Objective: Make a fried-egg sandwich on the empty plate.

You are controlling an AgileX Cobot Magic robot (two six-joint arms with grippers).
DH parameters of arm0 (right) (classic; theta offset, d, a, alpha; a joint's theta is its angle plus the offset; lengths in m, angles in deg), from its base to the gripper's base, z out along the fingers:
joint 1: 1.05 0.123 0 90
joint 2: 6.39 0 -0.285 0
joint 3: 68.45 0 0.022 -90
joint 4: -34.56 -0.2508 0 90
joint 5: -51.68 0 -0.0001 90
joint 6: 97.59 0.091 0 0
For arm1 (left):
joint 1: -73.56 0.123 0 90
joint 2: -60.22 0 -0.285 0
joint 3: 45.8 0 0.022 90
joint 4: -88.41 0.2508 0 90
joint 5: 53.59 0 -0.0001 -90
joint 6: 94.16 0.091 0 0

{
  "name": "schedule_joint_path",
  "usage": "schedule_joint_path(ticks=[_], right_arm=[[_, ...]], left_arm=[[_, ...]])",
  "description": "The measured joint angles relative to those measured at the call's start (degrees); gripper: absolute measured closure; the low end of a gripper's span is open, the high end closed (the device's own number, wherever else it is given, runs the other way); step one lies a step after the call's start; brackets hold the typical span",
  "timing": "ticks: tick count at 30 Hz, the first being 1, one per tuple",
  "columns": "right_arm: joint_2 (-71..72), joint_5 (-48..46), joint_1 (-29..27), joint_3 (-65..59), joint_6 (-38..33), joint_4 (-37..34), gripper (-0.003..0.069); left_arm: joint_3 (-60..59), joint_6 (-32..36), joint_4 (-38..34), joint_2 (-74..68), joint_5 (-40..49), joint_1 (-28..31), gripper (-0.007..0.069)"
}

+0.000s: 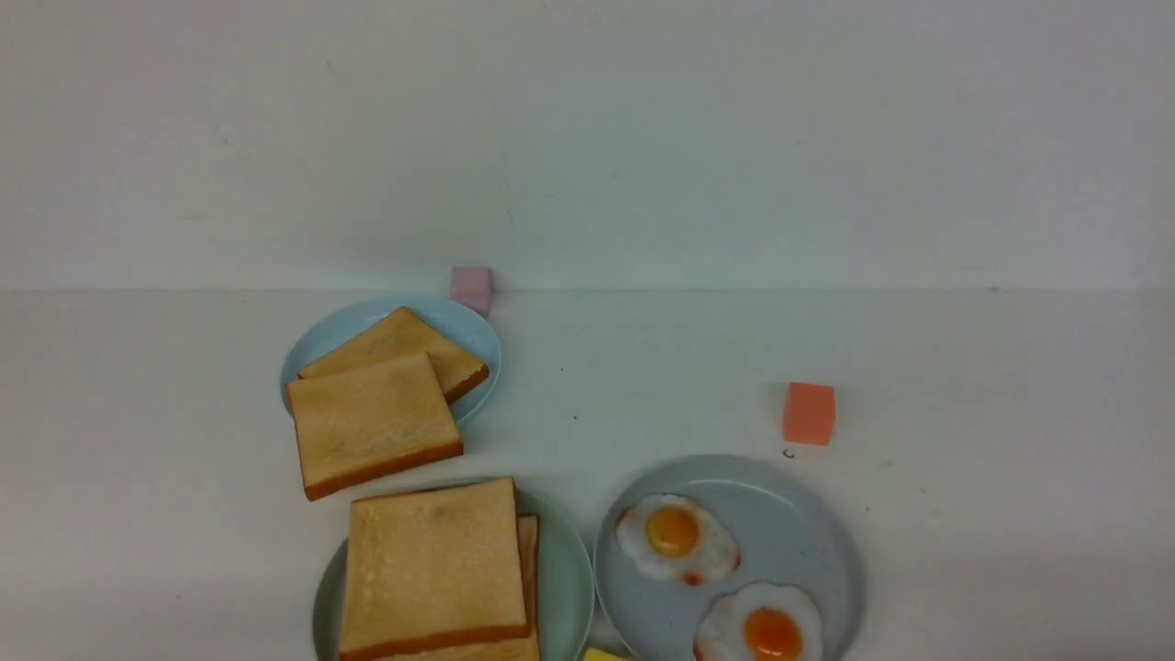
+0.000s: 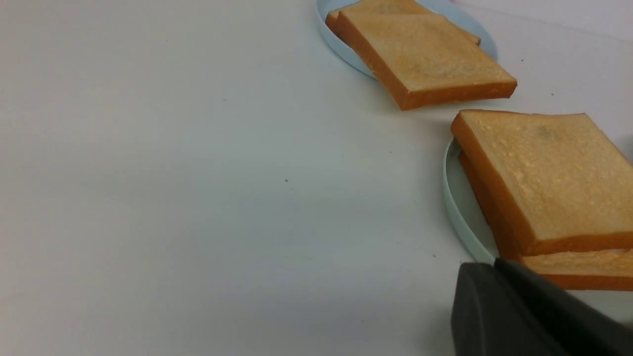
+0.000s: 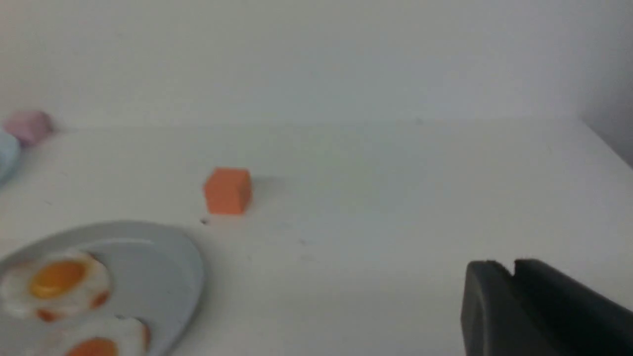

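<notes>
Sitting stacked on the empty plate (image 1: 565,588), the fried-egg sandwich (image 1: 436,569) looks finished, its egg hidden; my left gripper is shut, my right gripper's opening I cannot tell.

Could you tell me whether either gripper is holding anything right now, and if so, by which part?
Nothing is held. The left gripper looks shut, and whether the right gripper is open or shut I cannot tell, with nothing between the fingers, apart from the toast and eggs.

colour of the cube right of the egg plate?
Orange cube; clearest in the front view.
</notes>
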Motion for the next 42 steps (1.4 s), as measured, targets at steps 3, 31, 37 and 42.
schedule_joint_path(ticks=[3, 31, 37, 42], right_arm=[[0.0, -0.11, -0.88, -3.54, 0.81, 1.96, 0.0562], [0.0, -1.16, -0.92, -4.99, 1.16, 3.94, 0.0526], [0.0, -1.16, -0.92, -4.99, 1.16, 3.94, 0.0518], [0.0, -1.16, -0.92, -4.99, 1.16, 3.94, 0.0512]], left_arm=[[0.0, 0.0, 0.0, 0.0, 0.0, 0.0, 0.0594], [0.0, 0.0, 0.0, 0.0, 0.0, 0.0, 0.0567], [0.0, 0.0, 0.0, 0.0, 0.0, 0.0, 0.0565], [0.0, 0.0, 0.0, 0.0, 0.0, 0.0, 0.056]])
